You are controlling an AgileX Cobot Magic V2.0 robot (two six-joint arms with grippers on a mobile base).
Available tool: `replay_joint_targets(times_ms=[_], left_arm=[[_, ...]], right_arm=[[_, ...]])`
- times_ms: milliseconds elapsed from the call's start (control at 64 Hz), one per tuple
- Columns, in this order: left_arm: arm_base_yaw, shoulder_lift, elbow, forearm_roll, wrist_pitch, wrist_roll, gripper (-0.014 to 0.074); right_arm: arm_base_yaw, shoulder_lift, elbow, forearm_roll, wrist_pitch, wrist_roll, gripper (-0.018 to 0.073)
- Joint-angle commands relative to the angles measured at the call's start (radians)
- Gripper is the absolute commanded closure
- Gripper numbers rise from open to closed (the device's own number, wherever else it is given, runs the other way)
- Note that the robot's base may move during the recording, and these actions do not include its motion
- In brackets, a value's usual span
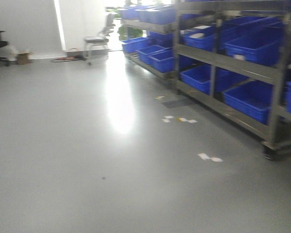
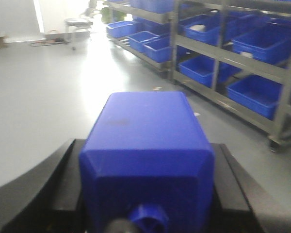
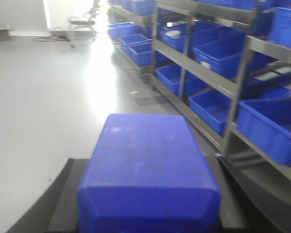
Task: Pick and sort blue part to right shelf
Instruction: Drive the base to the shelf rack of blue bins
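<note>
Left jaws are clamped on the blue part point(image 2: 145, 145), cap end toward the lens, carried above the floor point(image 2: 39, 97). Right jaws grip a second blue block point(image 3: 148, 165), cap end hidden. The shelf point(image 1: 233, 65) of blue bins point(image 1: 252, 99) is on my right. Risks as I see them: the smooth sides slip in transit, I bin the wrong block, or I clip a shelf post.
</note>
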Motion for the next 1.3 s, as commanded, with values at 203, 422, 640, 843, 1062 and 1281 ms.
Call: replay_joint_targets(times_ms=[203, 422, 640, 843, 1062, 1281], left_arm=[[0.001, 0.015, -0.028, 0.002, -0.09, -0.005, 0.0263], [0.001, 0.015, -0.028, 0.002, -0.09, -0.005, 0.0263], [0.001, 0.015, -0.028, 0.002, -0.09, -0.005, 0.0263], [0.001, 0.015, -0.028, 0.002, -0.09, -0.005, 0.0263], [0.001, 0.015, -0.028, 0.002, -0.09, -0.005, 0.0263], [0.002, 0.015, -0.028, 0.002, -0.09, -0.005, 0.0263]], right_arm=[[-0.004, 0.008, -0.031, -0.002, -0.096, -0.008, 0.0139], [-0.004, 0.008, -0.031, -0.002, -0.096, -0.008, 0.0139], [-0.004, 0.008, -0.031, -0.002, -0.096, -0.008, 0.0139], [-0.004, 0.008, -0.031, -0.002, -0.096, -0.008, 0.0139], [-0.004, 0.008, -0.031, -0.002, -0.096, -0.008, 0.0139], [-0.004, 0.008, -0.031, -0.002, -0.096, -0.008, 0.0139]])
